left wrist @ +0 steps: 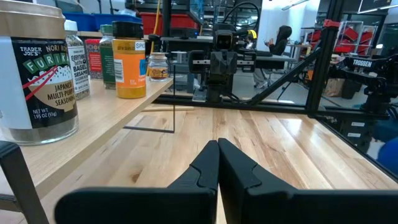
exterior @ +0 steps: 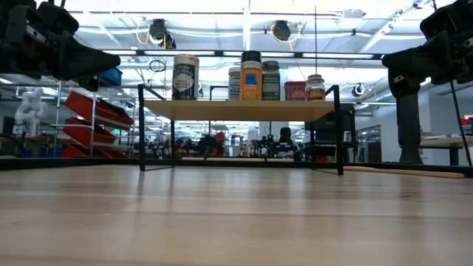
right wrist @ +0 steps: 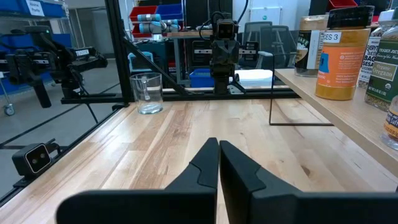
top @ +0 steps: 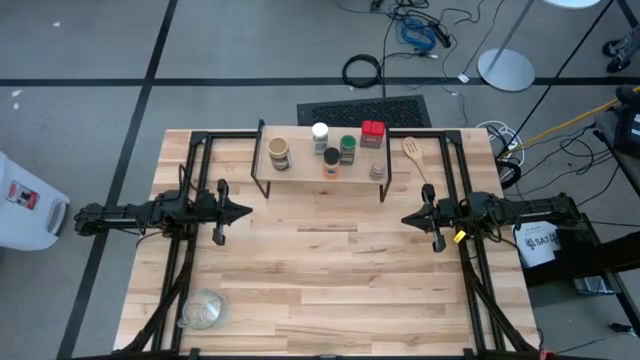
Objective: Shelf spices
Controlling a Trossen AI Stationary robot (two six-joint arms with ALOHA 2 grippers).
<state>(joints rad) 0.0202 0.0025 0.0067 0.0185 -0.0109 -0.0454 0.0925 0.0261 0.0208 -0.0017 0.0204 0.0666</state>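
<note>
Several spice containers stand upright on the shelf [top: 300, 165], a low plank riser on thin black legs near the table's far edge. From left to right: a brownish-lidded furikake jar [top: 279, 152], a white-lidded jar [top: 320, 134], an orange jar with a black lid [top: 331, 160], a green-lidded jar [top: 347, 148], a red tin [top: 372, 133] and a small jar [top: 377, 170]. My left gripper [top: 245, 211] hovers shut at the table's left side, in front of the shelf. My right gripper [top: 407, 218] hovers shut at the right side. The two point toward each other.
A wooden spoon [top: 417, 158] lies on the table to the right of the shelf. A clear glass mug [top: 203, 309] sits at the near left corner. The wide tabletop [top: 330, 270] between the arms is bare wood. Black frame rails run along both sides.
</note>
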